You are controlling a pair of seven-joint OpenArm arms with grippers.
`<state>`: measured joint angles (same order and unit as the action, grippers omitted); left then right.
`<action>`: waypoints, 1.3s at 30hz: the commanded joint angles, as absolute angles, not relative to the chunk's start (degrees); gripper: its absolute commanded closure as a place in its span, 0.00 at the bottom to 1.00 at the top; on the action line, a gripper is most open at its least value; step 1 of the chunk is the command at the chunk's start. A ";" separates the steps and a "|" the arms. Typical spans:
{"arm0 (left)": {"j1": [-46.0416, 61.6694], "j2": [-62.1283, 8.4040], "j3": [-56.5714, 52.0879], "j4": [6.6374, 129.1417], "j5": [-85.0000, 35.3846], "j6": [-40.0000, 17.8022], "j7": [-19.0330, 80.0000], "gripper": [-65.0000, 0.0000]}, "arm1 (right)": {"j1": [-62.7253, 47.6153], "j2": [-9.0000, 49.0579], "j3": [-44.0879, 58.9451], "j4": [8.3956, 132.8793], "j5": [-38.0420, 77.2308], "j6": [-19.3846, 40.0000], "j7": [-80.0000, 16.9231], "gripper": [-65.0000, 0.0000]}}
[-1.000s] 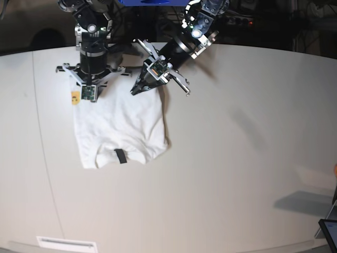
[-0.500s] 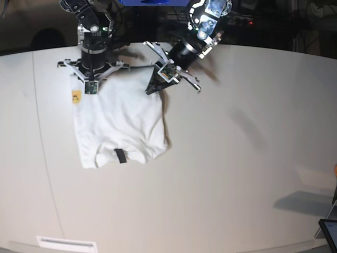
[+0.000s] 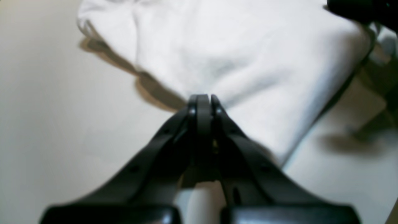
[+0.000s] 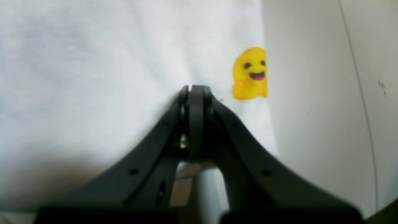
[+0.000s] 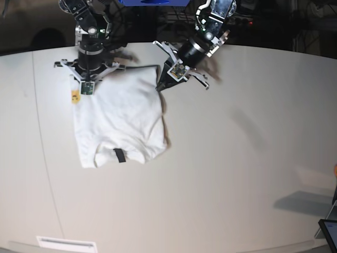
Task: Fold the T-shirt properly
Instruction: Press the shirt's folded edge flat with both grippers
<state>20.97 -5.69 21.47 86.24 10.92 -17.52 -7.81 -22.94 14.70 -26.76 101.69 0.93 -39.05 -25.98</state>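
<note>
- The wide, pale grey table (image 5: 237, 158) carried the large white cloth T-shirt (image 5: 118, 124) on its far left part, lying flat as a folded rectangle with the plain reverse up.
- A small yellow smiling-face print (image 5: 76, 97) showed at the shirt's left edge, and a small black neck tag (image 5: 120, 155) sat near its near edge.
- The black right gripper (image 5: 87, 89) stood over the shirt's far left corner, its jaws clenched together; in its wrist view the tips (image 4: 192, 90) pressed against the cloth just beside the yellow face, though the blur left it unclear whether any fabric was pinched.
- The black left gripper (image 5: 159, 87) reached in at the shirt's far right corner, jaws likewise clenched, tips (image 3: 202, 99) at the cloth's edge.
- A dark tablet-like corner (image 5: 329, 232) sat at the near right.
</note>
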 commanded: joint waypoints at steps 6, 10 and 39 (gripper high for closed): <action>20.97 -5.67 21.49 86.73 10.95 -17.19 -7.87 1.00 | -24.22 14.37 -22.29 102.29 0.22 -40.00 -25.54 1.00; 20.97 -5.67 21.49 86.90 10.95 -17.19 -7.87 1.00 | -24.57 14.37 -22.55 102.29 0.22 -40.00 -25.54 1.00; 21.32 -1.19 27.47 93.41 10.86 -17.19 -2.24 1.00 | -24.92 11.12 -28.35 102.81 0.04 -40.00 -25.89 1.00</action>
<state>21.39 -1.52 27.40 92.66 11.55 -17.47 -0.89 -24.64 11.14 -28.27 101.89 -0.34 -40.36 -25.76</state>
